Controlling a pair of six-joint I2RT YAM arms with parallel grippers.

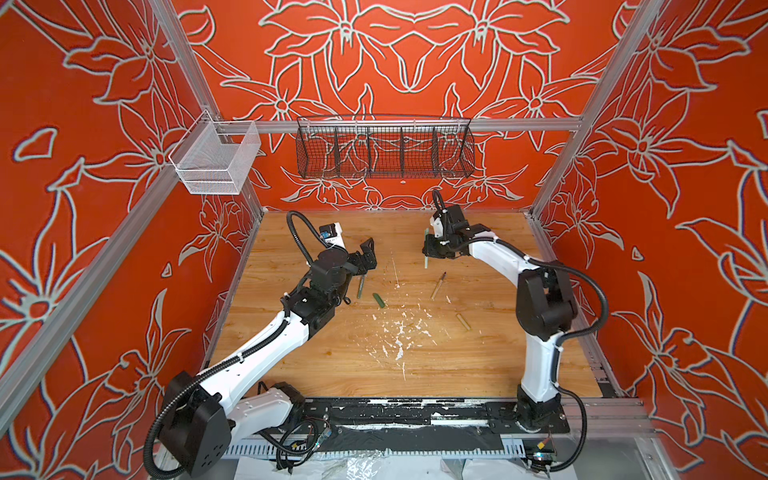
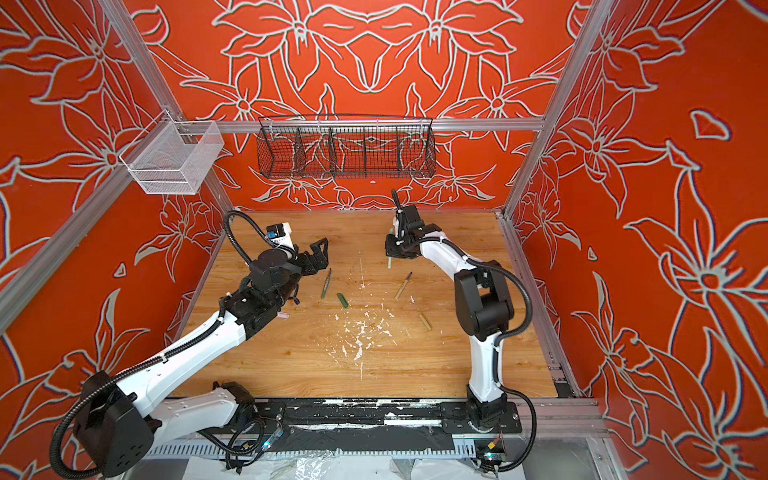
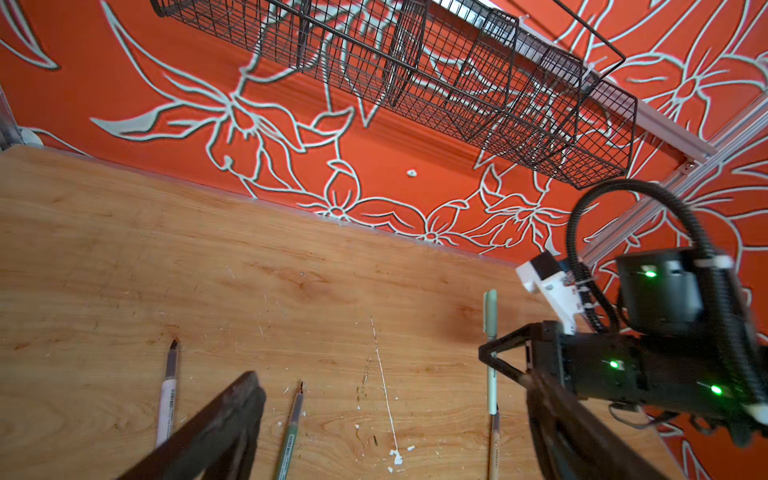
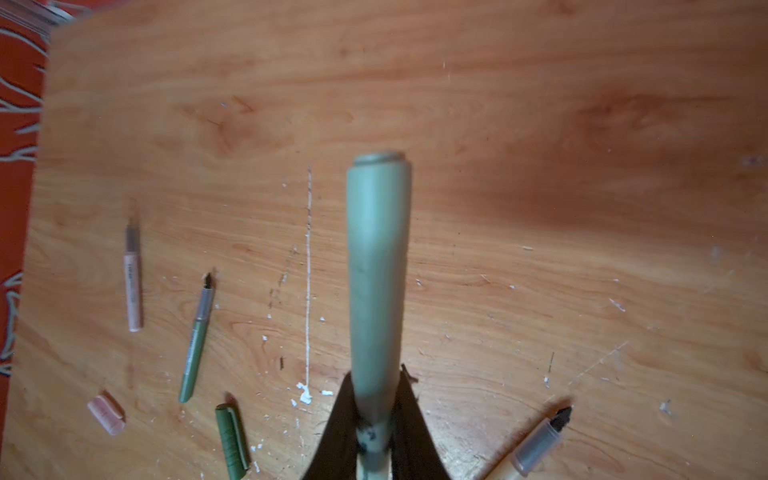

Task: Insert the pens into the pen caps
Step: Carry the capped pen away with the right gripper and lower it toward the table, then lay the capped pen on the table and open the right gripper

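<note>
The light green pen [image 4: 376, 291] sits clamped in the right claw [image 1: 428, 249], which is pinched narrow on its barrel. It is held roughly level over the counter [image 1: 332, 365], with one end toward the back wall and one toward the arm bases. In the left wrist view its end toward the back wall looks to carry a light green cap [image 3: 490, 309], though the seam is hard to make out. On the counter near this claw, on the side toward the arm bases, lies the tan pen [image 1: 438, 286], uncapped, its dark tip pointing toward the claw. The tan cap [image 1: 463, 322] lies farther the same way, well apart from its pen. Across the middle, the left claw [image 1: 370, 255] stands wide, holding nothing, raised off the counter and facing the right claw. Just beside it on the base side the dark green pen [image 1: 360, 286] lies flat with its dark tip bare. The dark green cap [image 1: 378, 300] lies near that pen's blunt end without touching it. The right wrist view shows the pale pink pen [image 4: 133, 286], also uncapped, lying beyond the dark green pen as seen from the right claw. The pale pink cap [image 4: 106, 414] lies apart from it. In both top views the left arm covers the pink pen.
</note>
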